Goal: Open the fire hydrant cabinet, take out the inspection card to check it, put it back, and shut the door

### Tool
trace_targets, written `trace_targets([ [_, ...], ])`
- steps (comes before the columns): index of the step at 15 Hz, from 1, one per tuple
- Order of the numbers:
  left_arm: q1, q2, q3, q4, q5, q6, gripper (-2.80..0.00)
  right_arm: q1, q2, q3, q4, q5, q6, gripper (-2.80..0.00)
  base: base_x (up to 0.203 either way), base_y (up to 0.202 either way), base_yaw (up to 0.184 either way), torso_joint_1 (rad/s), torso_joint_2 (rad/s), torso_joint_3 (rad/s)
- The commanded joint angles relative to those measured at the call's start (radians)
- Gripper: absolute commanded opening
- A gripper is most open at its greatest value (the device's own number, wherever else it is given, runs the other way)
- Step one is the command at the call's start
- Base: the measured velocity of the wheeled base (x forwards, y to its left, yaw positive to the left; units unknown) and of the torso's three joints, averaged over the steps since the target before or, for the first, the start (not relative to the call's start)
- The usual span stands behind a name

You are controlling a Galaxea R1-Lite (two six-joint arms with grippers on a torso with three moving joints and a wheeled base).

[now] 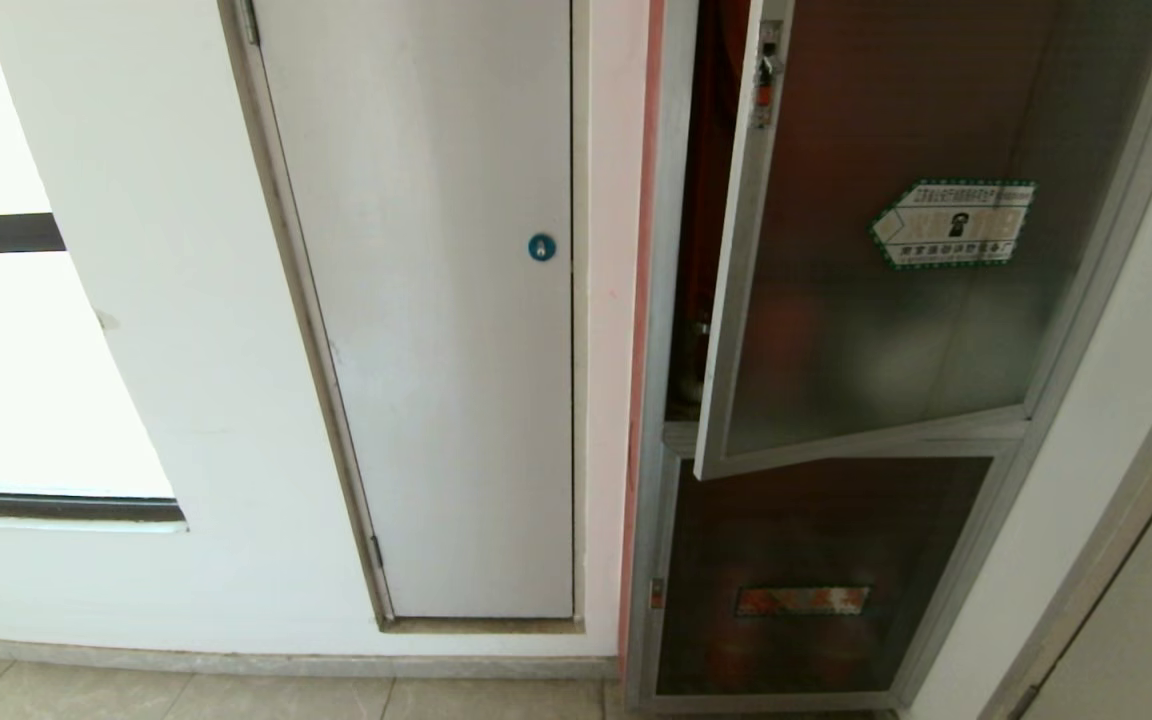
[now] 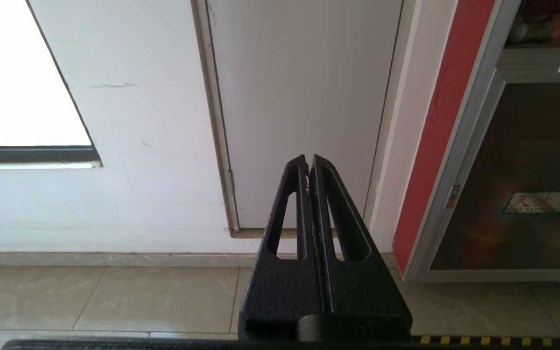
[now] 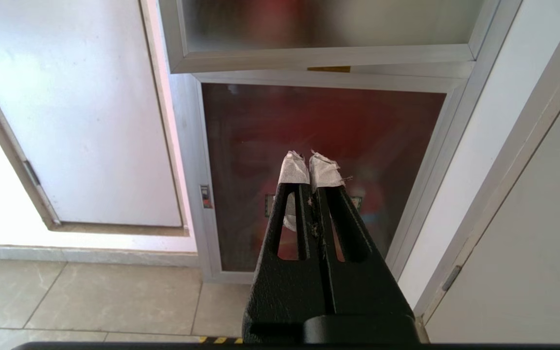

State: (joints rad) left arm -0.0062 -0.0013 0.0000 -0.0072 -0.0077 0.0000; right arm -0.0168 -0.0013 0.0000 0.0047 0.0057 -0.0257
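The fire hydrant cabinet (image 1: 658,300) stands at the right of the head view, silver-framed with a red interior showing in a narrow gap. Its door (image 1: 836,330), dark tinted glass with a green-bordered hexagonal sticker (image 1: 953,223), hangs partly ajar, the latch edge swung out toward me. The door's lower frame (image 3: 328,56) shows in the right wrist view. The inspection card is hidden. My right gripper (image 3: 310,160), tips wrapped in white tape, is shut and empty, low before the cabinet's lower glass panel. My left gripper (image 2: 307,163) is shut and empty, facing the white panel.
A plain white panel (image 1: 436,300) with a blue round lock (image 1: 541,247) is set in the wall left of the cabinet. Below the door is a smaller dark glass panel (image 1: 806,570) with an orange-red label. Tiled floor (image 2: 105,301) lies in front; another door frame (image 1: 1116,560) stands at the far right.
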Motion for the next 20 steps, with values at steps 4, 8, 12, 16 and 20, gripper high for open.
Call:
trace_targets([
  [4,0.000,0.001,0.000,0.000,0.000,0.000,-2.80,0.000,0.000,0.002,0.000,0.000,0.000,-2.80,0.000,0.000,0.000,0.000,0.00,0.000],
  [8,0.000,0.001,0.000,0.000,0.000,0.000,-2.80,0.000,0.000,0.000,0.000,0.000,0.000,-2.80,0.000,0.000,0.000,0.000,0.00,0.000],
  [12,0.000,0.001,0.000,0.000,0.000,0.002,-2.80,0.000,0.000,0.000,0.000,0.000,0.000,-2.80,0.000,0.000,0.000,0.000,0.00,0.000],
  [16,0.000,0.001,0.000,0.000,0.000,0.002,-2.80,0.000,0.000,0.000,0.000,0.000,0.000,-2.80,0.000,0.000,0.000,0.000,0.00,0.000],
  [20,0.000,0.001,0.000,0.000,0.000,0.003,-2.80,0.000,0.000,0.000,0.000,0.000,0.000,-2.80,0.145,0.000,-0.002,0.004,0.00,0.001],
])
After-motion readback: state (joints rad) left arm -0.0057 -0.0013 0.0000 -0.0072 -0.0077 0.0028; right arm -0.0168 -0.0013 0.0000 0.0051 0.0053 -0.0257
